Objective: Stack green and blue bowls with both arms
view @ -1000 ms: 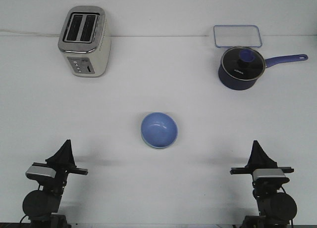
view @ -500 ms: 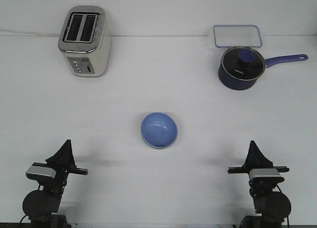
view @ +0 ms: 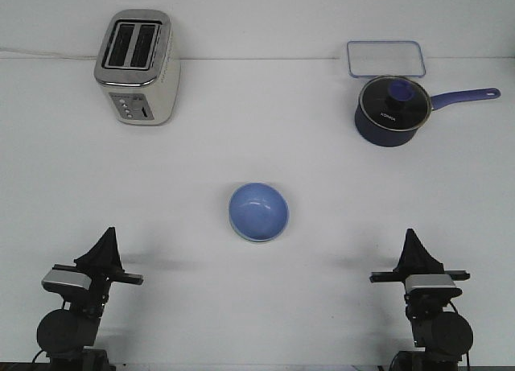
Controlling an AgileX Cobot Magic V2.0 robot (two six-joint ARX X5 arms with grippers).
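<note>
Both arms are parked low at the near edge of the table (view: 257, 307), one at each corner. The left gripper (view: 106, 241) sits at the near left, its dark fingers coming together into a single point aimed away from the robot, so they look pressed together with nothing between them. The right gripper (view: 413, 242) at the near right looks the same: fingers meeting in one narrow tip, pinched closed on nothing. Neither one is touching a bowl, and both are well apart from the middle of the table.

Moving out from there, the blue bowl (view: 258, 211) sits roughly in the center, about midway between the two grippers and a bit farther out. It's upright, open side up, with a glossy inside. Just under its near rim there's a thin pale sliver peeking out, which looks like the green bowl (view: 256, 240) sitting underneath it, so the blue one seems nested in the green one. Honestly that sliver is so thin I can't be totally sure of the colour.

Farther back on the left is a silver two-slot toaster (view: 137, 65) with a cord running off to the left. Back right there's a dark navy saucepan (view: 389, 112) with a glass lid and its handle pointing right, and just behind it, a clear rectangular container (view: 385, 59) with a blue rim.
</note>
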